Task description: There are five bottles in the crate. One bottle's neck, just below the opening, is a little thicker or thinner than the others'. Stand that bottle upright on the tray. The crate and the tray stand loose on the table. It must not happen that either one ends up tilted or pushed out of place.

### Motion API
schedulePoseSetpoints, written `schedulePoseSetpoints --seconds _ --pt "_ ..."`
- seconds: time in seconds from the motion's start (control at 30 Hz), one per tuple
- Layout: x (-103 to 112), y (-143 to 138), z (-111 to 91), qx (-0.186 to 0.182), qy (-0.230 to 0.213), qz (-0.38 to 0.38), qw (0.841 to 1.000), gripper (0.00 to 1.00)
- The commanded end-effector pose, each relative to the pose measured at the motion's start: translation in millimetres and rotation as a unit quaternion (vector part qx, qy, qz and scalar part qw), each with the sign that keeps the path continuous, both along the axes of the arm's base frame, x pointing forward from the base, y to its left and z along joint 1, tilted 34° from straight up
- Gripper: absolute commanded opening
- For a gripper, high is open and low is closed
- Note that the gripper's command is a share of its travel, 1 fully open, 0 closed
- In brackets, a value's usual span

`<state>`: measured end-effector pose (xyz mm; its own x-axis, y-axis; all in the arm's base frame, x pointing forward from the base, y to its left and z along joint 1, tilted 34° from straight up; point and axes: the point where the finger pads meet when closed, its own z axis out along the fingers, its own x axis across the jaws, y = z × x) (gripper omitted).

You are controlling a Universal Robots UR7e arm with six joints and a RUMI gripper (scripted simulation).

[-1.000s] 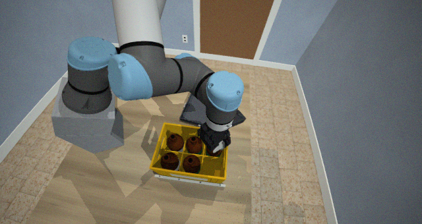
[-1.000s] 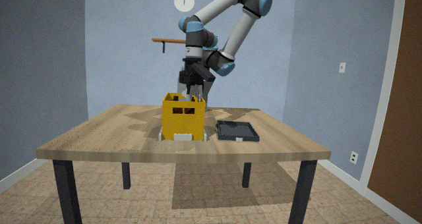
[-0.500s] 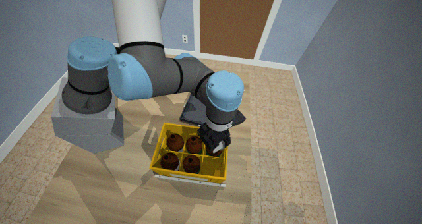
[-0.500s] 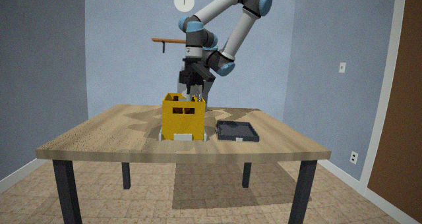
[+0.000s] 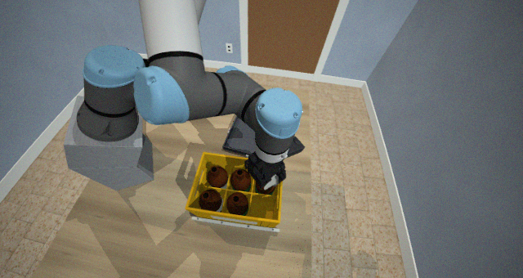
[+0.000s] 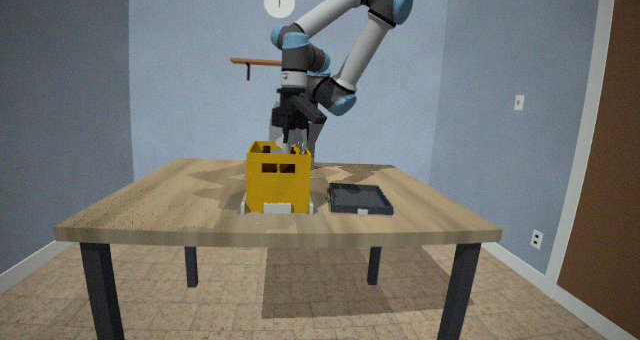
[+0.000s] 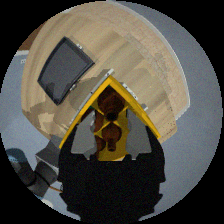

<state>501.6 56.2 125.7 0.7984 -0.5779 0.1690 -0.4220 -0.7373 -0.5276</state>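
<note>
The yellow crate holds five brown bottles upright. In the top view, three stand in the back row: a left one, a middle one and a right one at the corner, partly hidden. Two stand in front; the front right compartment is empty. My gripper points down at the back right bottle. Its fingers are part open, one on each side of the neck, with gaps in the wrist view. Neck thickness differences cannot be told.
The dark tray lies behind the crate in the top view and to its right in the exterior view. No bottle shows on it. The crate walls stand close around my fingers. White brackets sit at the crate's base.
</note>
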Motion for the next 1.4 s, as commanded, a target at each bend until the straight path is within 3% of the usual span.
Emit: schedulePoseSetpoints --seconds 0.0,0.03,1.37 --pt "0.2 -0.2 0.4 0.000 0.000 0.000 1.000 0.38" --pt "0.2 -0.2 0.4 0.000 0.000 0.000 1.000 0.00" --pt "0.2 -0.2 0.4 0.000 0.000 0.000 1.000 0.00"
